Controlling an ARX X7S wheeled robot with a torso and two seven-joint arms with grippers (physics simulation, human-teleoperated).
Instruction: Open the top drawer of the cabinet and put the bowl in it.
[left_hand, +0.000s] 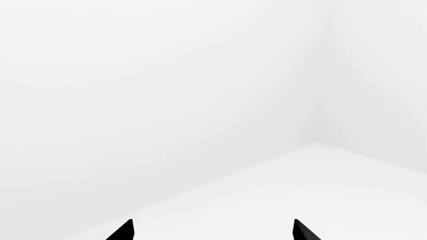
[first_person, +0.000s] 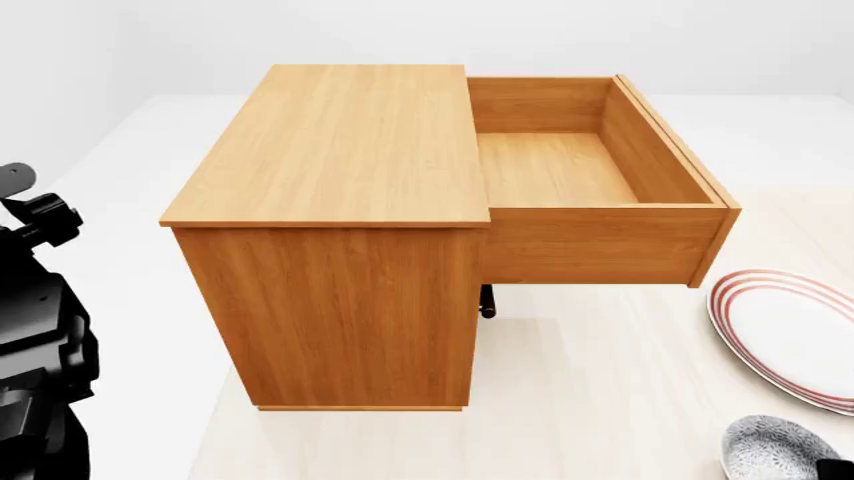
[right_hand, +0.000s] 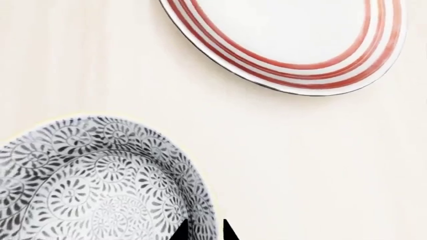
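Observation:
The cabinet (first_person: 340, 140) stands in the middle of the head view, with the top drawer (first_person: 601, 245) pulled far out to the right, its wooden inside bare. The bowl (first_person: 774, 450), speckled grey on white, is at the lower right corner of that view, on the pale surface. In the right wrist view the bowl (right_hand: 93, 180) fills the lower left, and my right gripper (right_hand: 203, 231) has one fingertip inside its rim and one outside, closed narrowly on it. My left gripper (left_hand: 213, 232) is open, facing only white walls and floor.
A large white plate with red rings (first_person: 801, 335) lies right of the cabinet, close to the bowl, and shows as the plate (right_hand: 287, 40) in the right wrist view. My left arm (first_person: 40, 330) is a black mass at the left edge. A small dark part (first_person: 487, 300) hangs under the open drawer.

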